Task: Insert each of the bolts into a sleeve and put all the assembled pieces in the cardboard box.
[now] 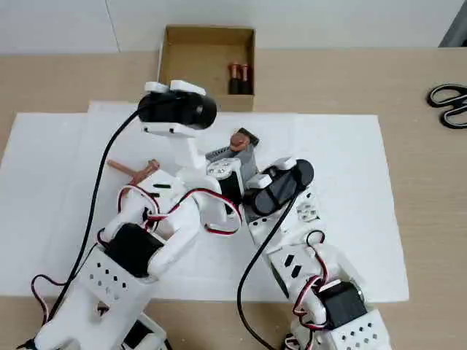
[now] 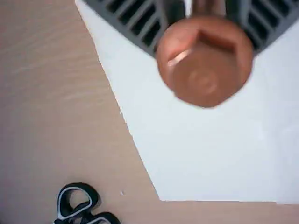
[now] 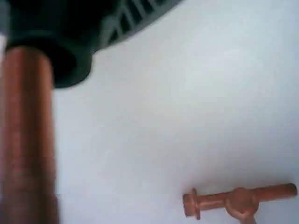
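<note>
Left wrist view: left tool (image 2: 203,11) pinches bolt (image 2: 204,60); right tool's (image 1: 248,164) state cannot be told.

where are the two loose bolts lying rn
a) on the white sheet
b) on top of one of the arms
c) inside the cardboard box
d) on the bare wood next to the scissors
a: the loose bolts lie crossed on the white sheet, apart from the cardboard box and far from the scissors.
</note>
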{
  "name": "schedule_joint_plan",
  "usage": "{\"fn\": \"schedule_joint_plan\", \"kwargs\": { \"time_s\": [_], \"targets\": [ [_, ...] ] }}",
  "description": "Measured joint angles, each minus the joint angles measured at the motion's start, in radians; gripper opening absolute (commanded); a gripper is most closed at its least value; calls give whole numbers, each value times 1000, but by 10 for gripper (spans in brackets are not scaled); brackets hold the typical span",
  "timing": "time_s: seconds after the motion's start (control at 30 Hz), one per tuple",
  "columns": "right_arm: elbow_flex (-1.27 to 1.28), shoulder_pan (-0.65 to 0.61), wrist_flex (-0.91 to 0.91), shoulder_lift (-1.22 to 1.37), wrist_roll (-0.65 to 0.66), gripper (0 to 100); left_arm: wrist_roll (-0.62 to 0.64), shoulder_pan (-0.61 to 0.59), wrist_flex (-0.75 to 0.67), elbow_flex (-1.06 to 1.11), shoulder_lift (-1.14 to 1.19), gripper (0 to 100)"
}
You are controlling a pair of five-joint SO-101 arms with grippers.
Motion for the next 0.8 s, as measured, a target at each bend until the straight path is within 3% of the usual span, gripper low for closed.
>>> {"fn": "schedule_joint_plan", "kwargs": {
  "time_s": [0.8],
  "targets": [
    [-2,-15,0,0,2,4,-77,29,94,2,-3,6]
  ]
}}
